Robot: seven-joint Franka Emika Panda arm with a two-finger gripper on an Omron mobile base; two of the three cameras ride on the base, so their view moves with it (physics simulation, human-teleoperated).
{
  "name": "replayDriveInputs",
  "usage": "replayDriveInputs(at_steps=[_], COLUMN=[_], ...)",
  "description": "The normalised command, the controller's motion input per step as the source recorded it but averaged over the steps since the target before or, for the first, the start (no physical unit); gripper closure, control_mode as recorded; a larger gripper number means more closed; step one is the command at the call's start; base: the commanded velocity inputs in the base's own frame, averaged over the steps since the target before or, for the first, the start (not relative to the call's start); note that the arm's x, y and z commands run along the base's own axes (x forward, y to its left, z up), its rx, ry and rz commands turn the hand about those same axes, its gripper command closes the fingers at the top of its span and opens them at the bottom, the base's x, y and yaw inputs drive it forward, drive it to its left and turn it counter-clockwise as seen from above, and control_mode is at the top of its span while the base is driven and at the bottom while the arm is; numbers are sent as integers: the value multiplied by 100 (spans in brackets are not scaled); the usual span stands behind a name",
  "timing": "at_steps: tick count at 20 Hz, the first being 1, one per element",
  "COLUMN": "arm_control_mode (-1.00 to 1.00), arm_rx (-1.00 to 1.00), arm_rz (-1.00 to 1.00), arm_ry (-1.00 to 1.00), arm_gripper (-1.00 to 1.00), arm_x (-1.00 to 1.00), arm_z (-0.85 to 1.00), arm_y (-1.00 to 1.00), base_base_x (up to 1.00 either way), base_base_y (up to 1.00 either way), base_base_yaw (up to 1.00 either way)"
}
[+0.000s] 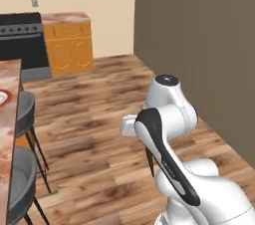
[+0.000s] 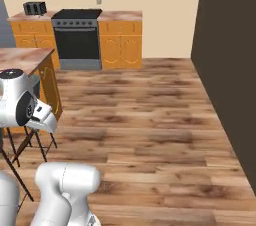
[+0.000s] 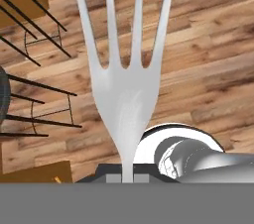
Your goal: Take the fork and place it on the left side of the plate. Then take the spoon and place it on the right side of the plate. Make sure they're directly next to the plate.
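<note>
Fork (image 3: 126, 94) rises tines-up from between the fingers, clamped shut on its neck; wooden floor (image 3: 208, 44) behind.

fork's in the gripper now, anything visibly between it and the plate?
A grey bar stool at the counter edge. The fork sits clamped in the shut gripper, tines out over bare wood floor. Just a sliver of the plate shows, on the counter at the left base view's left edge.

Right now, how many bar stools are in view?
2, both at the counter edge in the left base view: one stool farther back, one stool nearer. More may be hidden beyond the frame.
</note>
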Motion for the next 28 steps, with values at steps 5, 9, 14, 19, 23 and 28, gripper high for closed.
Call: replayDriveInputs(at_steps=[5, 9, 14, 19, 23, 28], arm_control_mode=[100, 100, 100, 100, 100, 100], arm_rx=[0, 0, 0, 0, 0, 0], arm_rz=[0, 0, 0, 0, 0, 0], arm_ry=[0, 0, 0, 0, 0, 0], arm_gripper=[100, 100, 100, 100, 100, 100], arm_x=[0, 0, 0, 0, 0, 0], arm_z=[0, 0, 0, 0, 0, 0], arm_y=[0, 0, 0, 0, 0, 0], base_base_x=[100, 100, 100, 100, 100, 42], base_base_y=[0, 0, -14, -3, 0, 0], base_base_yaw=[41, 46, 58, 73, 75, 81])
